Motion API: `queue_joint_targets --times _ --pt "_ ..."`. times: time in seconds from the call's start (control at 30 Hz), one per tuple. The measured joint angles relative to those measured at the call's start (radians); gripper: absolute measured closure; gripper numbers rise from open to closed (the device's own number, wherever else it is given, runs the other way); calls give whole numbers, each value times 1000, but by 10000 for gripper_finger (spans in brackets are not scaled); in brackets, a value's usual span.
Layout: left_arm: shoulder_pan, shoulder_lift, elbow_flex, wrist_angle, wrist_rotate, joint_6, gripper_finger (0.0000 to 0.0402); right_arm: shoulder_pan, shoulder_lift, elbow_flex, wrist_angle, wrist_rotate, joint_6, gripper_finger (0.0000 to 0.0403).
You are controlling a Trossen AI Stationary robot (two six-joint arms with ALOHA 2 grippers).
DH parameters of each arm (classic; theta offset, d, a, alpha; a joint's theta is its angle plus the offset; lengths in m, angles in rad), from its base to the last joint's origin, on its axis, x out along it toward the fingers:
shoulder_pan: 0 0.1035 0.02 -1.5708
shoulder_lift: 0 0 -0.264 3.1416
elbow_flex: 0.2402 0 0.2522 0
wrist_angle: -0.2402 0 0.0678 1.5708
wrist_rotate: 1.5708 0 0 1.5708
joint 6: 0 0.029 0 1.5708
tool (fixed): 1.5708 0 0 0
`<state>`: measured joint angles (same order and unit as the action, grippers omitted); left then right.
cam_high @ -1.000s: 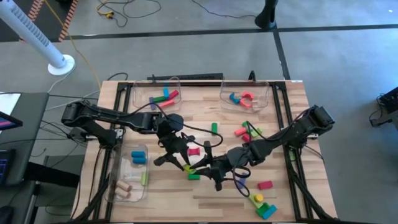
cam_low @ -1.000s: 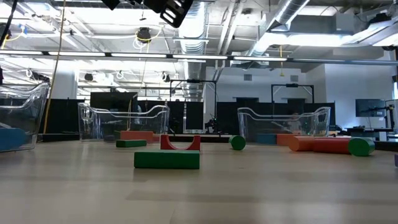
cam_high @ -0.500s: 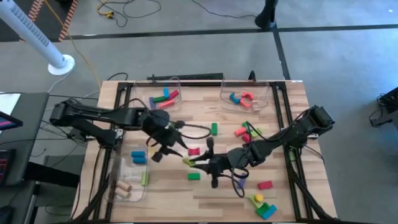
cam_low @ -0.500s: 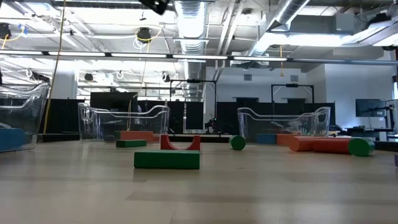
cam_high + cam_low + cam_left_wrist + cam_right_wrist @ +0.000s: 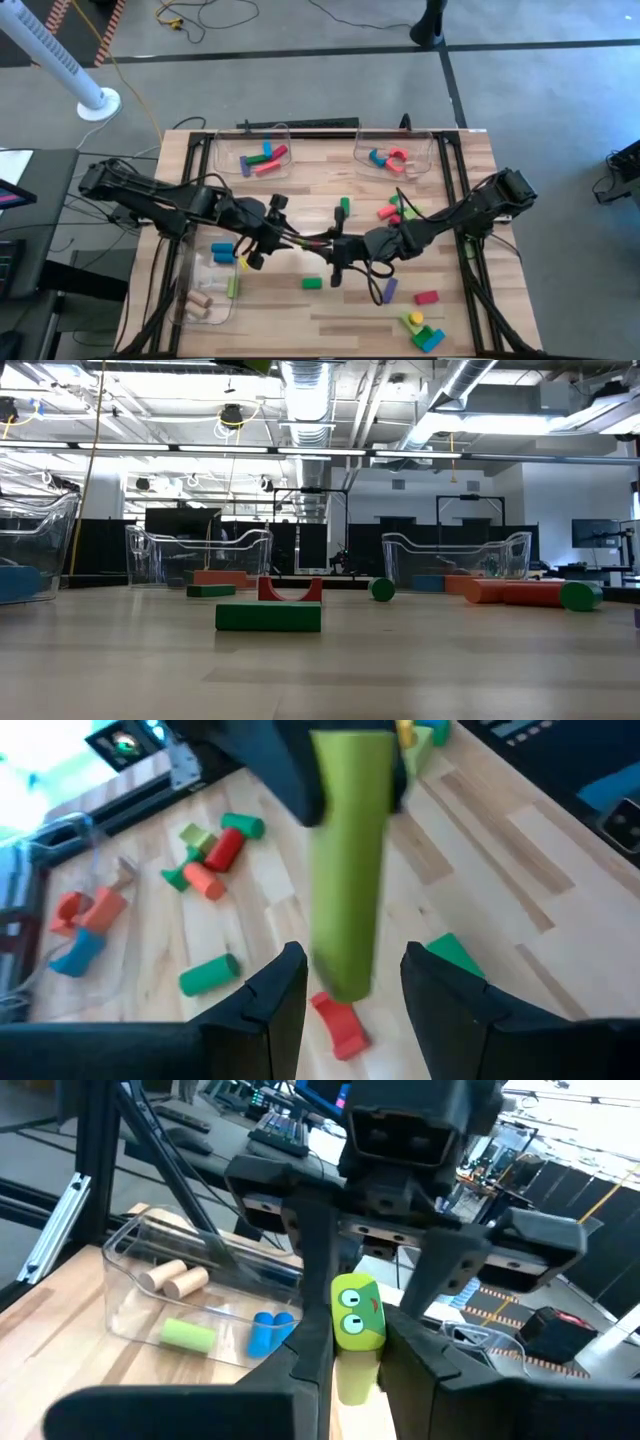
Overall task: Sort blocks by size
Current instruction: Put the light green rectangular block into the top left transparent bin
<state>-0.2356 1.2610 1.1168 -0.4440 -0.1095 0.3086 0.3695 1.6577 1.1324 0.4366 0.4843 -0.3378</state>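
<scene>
My right gripper is shut on a yellow-green bar block above the middle of the table. The bar's free end carries a sticker with two eyes. My left gripper faces it from the left, open. In the left wrist view its two fingers stand on either side of the bar's free end, with a gap on each side. A green block lies flat on the table below; it also shows in the low view. A red arch stands behind it. My right gripper pinches the yellow-green bar's long sides between its two fingers. The fingers come about level from the table's right and lie along the bar. The bar is lifted clear of the table, and its free end points at my left gripper.
Clear bins stand at the far left, the far right and the left edge, each with blocks inside. Loose blocks lie right of centre: a green cylinder, a purple bar, a red block.
My right gripper has carried the yellow-green bar toward the far edge, tipping it level. My left gripper has moved toward the table's far edge and turned, so that it faces the bar. The green block has stayed put.
</scene>
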Motion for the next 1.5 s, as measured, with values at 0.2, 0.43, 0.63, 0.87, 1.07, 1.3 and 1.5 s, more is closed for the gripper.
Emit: queue_joint_targets --times 0.2,0.43,0.63,0.87,1.07,1.3,1.5 --pt "0 0 -5 44 -39 -8 246 -6 0 0 10 0 -1 315" --pt "-14 0 -9 70 -159 -8 249 -21 0 0 30 9 20 315" --pt "-24 0 -9 96 -192 1 277 -39 0 0 44 17 24 315" --pt "-24 0 -9 65 -245 0 302 -39 0 0 75 48 5 315" --pt "-24 0 -9 61 -271 -1 304 -38 0 0 74 49 4 315" --pt "-24 0 -9 59 -279 -4 308 -38 0 0 73 49 5 314" --pt "-24 0 -9 57 -292 6 345 -39 0 0 66 53 5 314"
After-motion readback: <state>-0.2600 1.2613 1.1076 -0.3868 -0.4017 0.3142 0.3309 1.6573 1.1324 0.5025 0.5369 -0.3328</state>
